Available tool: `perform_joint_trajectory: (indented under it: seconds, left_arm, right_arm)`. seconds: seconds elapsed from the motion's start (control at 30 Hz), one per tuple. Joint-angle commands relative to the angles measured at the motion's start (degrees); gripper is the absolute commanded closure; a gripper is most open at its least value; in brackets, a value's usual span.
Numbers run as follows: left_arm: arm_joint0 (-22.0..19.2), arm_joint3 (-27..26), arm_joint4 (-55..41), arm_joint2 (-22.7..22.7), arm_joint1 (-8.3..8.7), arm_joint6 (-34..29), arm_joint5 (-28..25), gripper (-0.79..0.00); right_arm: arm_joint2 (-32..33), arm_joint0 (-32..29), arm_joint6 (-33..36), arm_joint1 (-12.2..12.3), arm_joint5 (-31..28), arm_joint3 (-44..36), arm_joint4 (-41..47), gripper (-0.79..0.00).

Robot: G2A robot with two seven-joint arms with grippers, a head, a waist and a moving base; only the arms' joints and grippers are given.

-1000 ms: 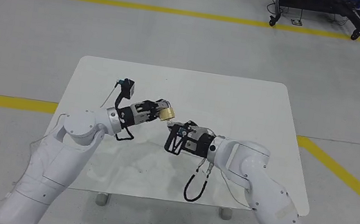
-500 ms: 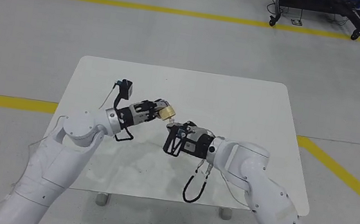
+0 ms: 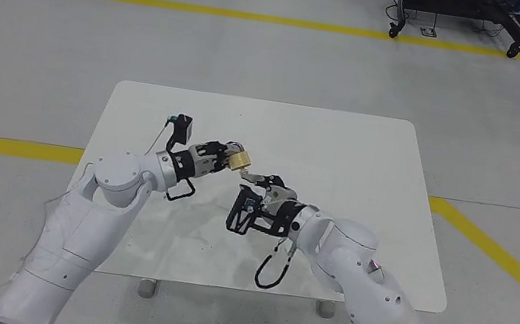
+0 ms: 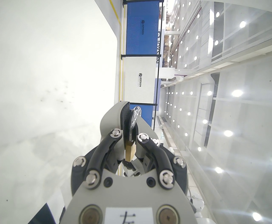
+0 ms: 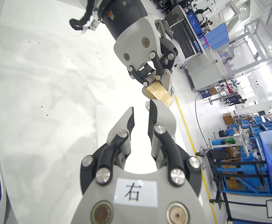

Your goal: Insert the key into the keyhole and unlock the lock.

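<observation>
L fingers (image 4: 110, 123): clamped tight on brass lock (image 5: 158, 93), no gap. R fingers (image 5: 163, 118): spread apart, nothing betw them. L gripper (image 3: 226, 155): over white table (image 3: 363, 147), approx mid-table, slightly left of ctr, pointing toward R side. Lock: brass body sticking out from betw L fingers, held off the tabletop, tilted. R gripper (image 3: 251, 191): just beside lock on robot's near side, tips aimed at it. One R fingertip right by lock's lower end, contact unclear. Small silvery bit (image 5: 147, 105): just beside that lock end, near R fingertip; poss. key, can't confirm. From L wrist cam: rounded metal part (image 4: 136, 113) pinched at L fingertips, brass edge nearer palm; shackle or key, can't tell. Tabletop: a few dark specks, faint smudges. Yellow floor line (image 3: 0, 145): on grey floor, either side of table.
</observation>
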Motion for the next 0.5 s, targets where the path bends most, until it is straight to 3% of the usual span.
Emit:
perform_joint_trajectory:
  seconds: [0.0, 0.47]
  left_arm:
    - [-0.1, 0.0, 0.2, 0.1, -0.01, 0.0, 0.1, 0.000]
    - [-0.4, -0.3, 0.7, 0.3, -0.08, 0.3, 0.8, 0.000]
  right_arm:
    - [-0.2, 0.2, 0.2, -0.1, 0.9, 0.1, -0.4, -0.172]
    - [-1.9, -1.0, -2.2, -0.1, 5.4, -0.4, -6.5, -0.215]
